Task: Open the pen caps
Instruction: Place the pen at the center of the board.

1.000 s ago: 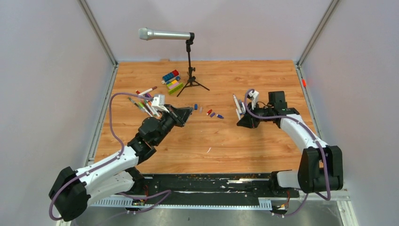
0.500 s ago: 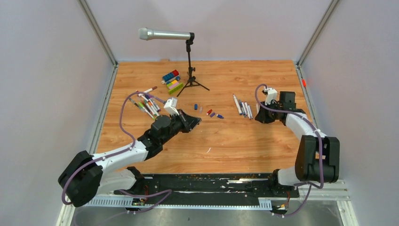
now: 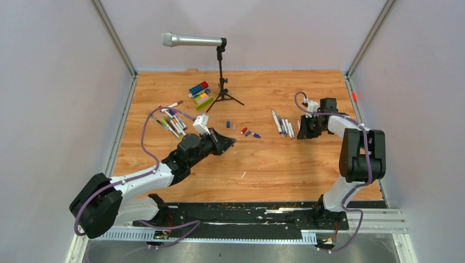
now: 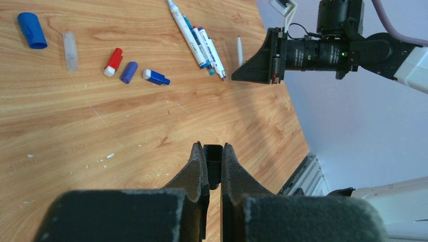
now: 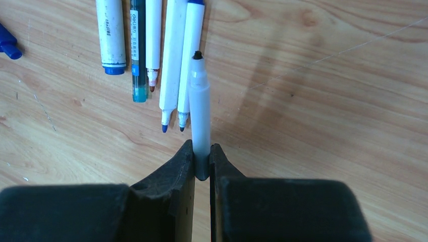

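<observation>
the right gripper (image 5: 202,146) is pinched narrow on the rear end of a pale grey plastic marker pen (image 5: 200,101) with a bare black tip, held low just beside a row of 5 uncapped white-barrelled pens (image 5: 173,60). the left gripper (image 4: 212,147) is closed on what looks like a small black plastic cap (image 4: 213,164), above bare board. 5 loose caps (image 4: 129,71) in blue, clear, red and purple lie between the 2 arms. a bundle of capped pens with coloured ends (image 3: 171,119) lies at the left.

these pens should be light, stiff and smooth, so they are likely to twist or slide in the pads. the caps probably snap free with a jerk. the best hold, i judge, is 1 gripper across the barrel near the cap and the other square on the cap, pulling along the pen's axis.

the wooden table (image 3: 263,170) is flat and looks slick, so round barrels may roll. pale walls close in 3 sides. a silver microphone on a black stand (image 3: 192,40) and multicoloured toy blocks (image 3: 200,94) sit at the back, well apart from the grippers.
</observation>
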